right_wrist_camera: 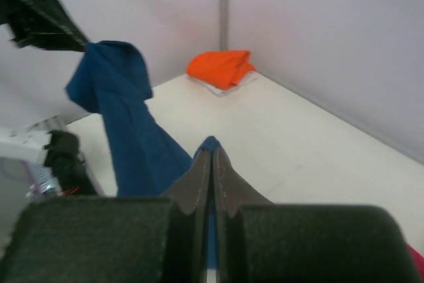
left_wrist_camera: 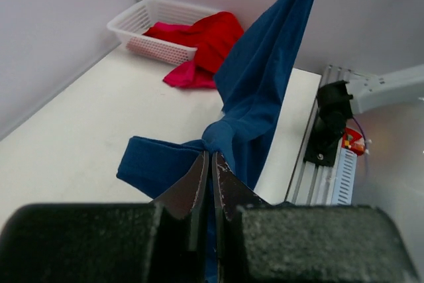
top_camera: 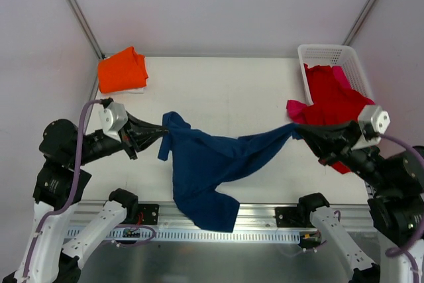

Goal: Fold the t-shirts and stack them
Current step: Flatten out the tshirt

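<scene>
The top external camera is set high above and behind the arm bases (top_camera: 126,205); the navy t-shirt (top_camera: 205,164) is seen whole, mid-frame. The left wrist camera is held close behind its own fingers (left_wrist_camera: 189,189) and is pointed past the navy t-shirt toward the basket (left_wrist_camera: 142,28). The right wrist camera is held likewise and is pointed past the navy t-shirt toward the orange t-shirt (right_wrist_camera: 222,67). The navy t-shirt is shared by all three views.

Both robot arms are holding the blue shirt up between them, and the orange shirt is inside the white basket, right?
Not quite. The orange shirt isn't in the white basket; it lies folded at the far left corner of the table, as the top view shows. The left gripper and right gripper do hold the blue shirt up between them.
</scene>
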